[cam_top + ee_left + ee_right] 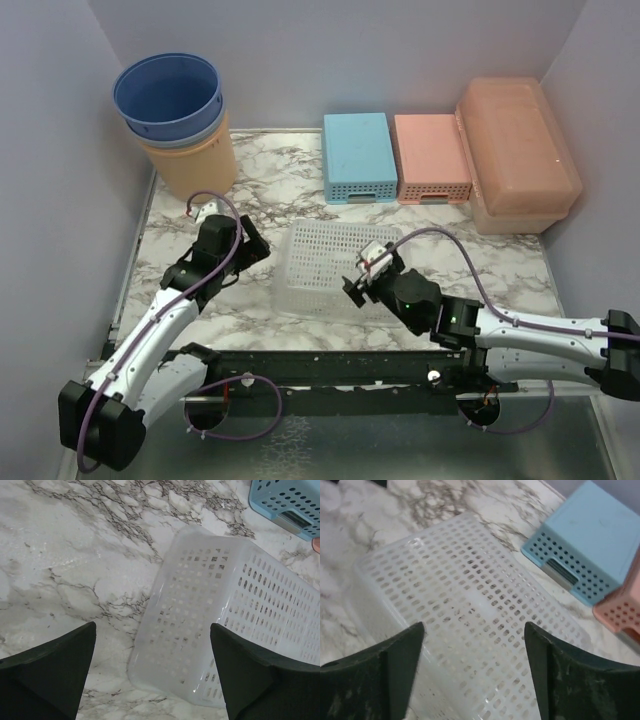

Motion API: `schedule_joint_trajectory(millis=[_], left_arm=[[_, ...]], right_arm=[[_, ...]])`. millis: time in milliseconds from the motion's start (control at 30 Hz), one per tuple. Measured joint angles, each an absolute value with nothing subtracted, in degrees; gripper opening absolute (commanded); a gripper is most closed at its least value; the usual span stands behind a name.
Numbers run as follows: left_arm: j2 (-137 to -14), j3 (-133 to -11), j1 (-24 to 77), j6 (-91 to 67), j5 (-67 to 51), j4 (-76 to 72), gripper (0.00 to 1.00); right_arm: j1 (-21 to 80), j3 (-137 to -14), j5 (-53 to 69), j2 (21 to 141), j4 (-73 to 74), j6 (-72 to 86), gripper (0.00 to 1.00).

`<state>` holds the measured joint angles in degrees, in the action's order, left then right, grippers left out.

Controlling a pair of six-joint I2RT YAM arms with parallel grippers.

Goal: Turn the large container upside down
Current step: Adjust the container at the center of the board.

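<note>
One smooth peach plastic box [520, 150] (rect., rounded corners) beside perforated pink basket [432, 158].

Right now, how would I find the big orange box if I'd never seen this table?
Look at the back of the marble table, where three boxes sit in a row. The orange box is the one at the right end, beside the pink basket. It is the biggest, with smooth cloudy sides and no holes.

Top camera looks down from above and behind the arms, with the large container [518, 155] back-right of the clear basket [322, 268]; left wrist camera faces the basket's left end closely; right wrist camera looks close over its top; all three share the basket.
</note>
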<state>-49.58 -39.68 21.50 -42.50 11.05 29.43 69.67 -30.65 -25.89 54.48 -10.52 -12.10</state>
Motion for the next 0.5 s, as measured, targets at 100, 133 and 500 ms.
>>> schedule_joint_trajectory(millis=[100,133,500], left_arm=[[-53.0,-39.7,21.5,-42.2,8.7,27.1,0.97],[-54.0,-39.8,21.5,-42.1,7.9,26.6,0.97],[-68.0,-45.5,21.5,-39.6,-0.2,21.5,0.91]], right_arm=[[69.4,-35.1,-36.4,57.6,-7.0,-2.5,0.94],[68.7,-37.4,-38.8,59.1,-4.4,1.3,0.94],[46.6,-52.3,-24.7,66.6,17.2,33.3,0.98]])
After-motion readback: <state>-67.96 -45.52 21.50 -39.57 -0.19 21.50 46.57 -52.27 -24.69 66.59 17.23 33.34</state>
